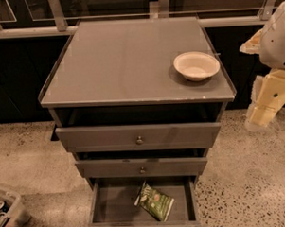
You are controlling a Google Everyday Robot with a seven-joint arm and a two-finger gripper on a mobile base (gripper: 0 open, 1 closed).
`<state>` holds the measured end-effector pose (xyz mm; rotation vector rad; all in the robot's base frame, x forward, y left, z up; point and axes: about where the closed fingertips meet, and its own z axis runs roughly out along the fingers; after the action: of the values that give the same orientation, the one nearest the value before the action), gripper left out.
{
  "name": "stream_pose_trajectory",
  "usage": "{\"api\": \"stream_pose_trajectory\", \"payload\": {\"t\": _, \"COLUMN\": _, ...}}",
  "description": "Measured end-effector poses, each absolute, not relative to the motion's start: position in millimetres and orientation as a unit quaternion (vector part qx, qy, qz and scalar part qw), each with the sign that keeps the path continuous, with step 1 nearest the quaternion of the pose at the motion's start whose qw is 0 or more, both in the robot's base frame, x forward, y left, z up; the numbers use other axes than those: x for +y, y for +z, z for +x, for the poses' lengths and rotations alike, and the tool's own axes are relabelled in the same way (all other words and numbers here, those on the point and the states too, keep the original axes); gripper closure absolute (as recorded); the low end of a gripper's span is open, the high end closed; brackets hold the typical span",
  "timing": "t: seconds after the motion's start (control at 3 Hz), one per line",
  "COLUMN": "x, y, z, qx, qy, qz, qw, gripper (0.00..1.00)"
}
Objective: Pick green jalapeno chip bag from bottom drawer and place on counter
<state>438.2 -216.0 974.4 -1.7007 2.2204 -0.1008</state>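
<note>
At cabinet base: bottom drawer (pixel 101 204) pulled open. It holds one item, the green jalapeno chip bag (pixel 155 203), lying flat and skewed, right of centre, toward the drawer's front edge. Two upper drawers (pixel 139 137) partly out, contents hidden. Bench (pixel 121 64): white bowl (pixel 196 65) near right edge, upright, nothing inside. Gripper (pixel 264 111) hangs beyond the bench's right edge, apart from the cabinet; fully open.
</note>
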Motion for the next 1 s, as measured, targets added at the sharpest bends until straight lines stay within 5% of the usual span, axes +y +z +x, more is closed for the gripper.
{"api": "stream_pose_trajectory", "payload": {"t": 1.0, "x": -230, "y": 842, "z": 423, "qx": 0.879, "qy": 0.028, "qz": -0.413, "qw": 0.234, "gripper": 0.0}}
